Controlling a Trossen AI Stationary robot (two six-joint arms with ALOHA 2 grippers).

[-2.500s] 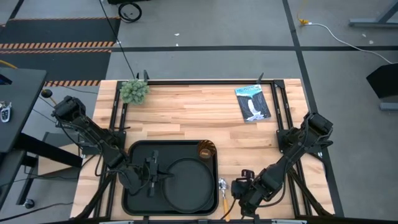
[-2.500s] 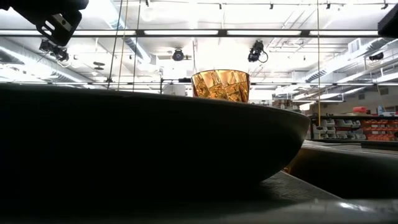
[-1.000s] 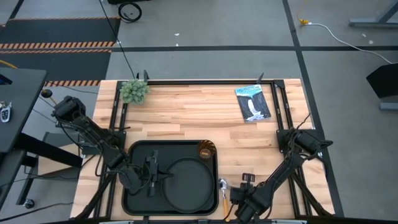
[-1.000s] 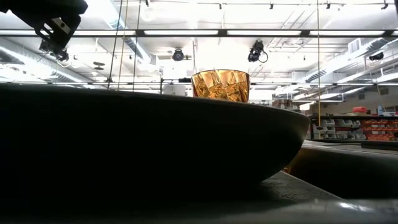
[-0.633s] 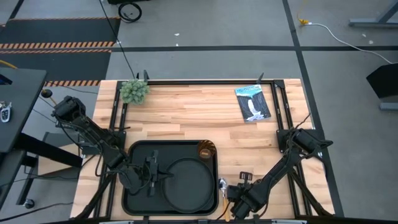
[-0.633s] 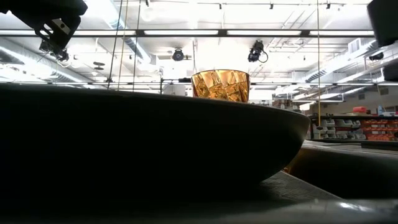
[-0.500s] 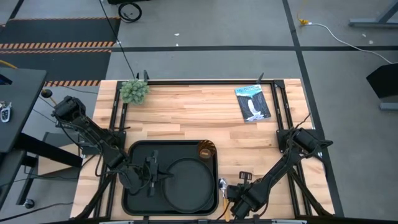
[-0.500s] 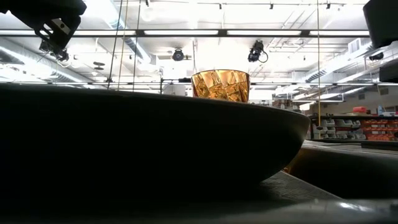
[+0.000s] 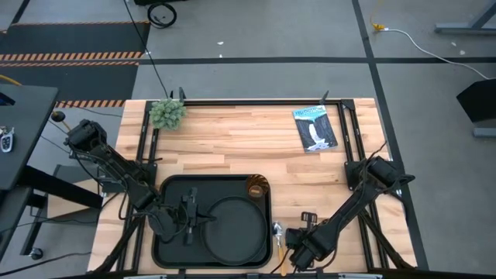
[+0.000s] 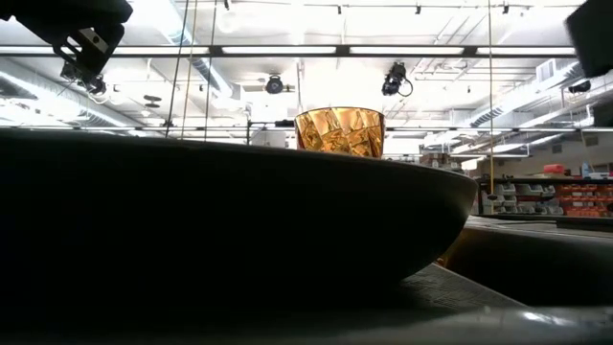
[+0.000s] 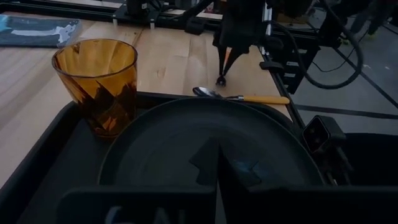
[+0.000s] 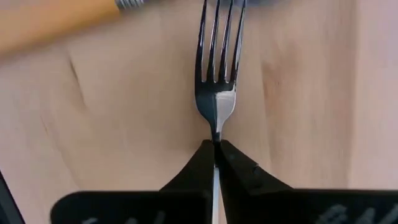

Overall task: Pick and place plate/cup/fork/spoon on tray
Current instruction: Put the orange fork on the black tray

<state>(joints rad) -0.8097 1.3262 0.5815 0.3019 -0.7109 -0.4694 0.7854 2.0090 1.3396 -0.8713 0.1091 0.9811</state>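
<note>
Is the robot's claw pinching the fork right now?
Touching. In the right wrist view, the right gripper has its two dark fingers closed together on the fork at its thin neck, no gap showing between them.

On the table there is one black tray (image 9: pixel 167 190), carrying one round black plate (image 9: pixel 232 225) and one amber cup (image 9: pixel 256 187). One spoon (image 11: pixel 239 97) lies on the wood beside the tray, and one fork is held in the right gripper. Farther back are one small green plant (image 9: pixel 167 113) and one booklet (image 9: pixel 315 128), and two robot arms are in view.
</note>
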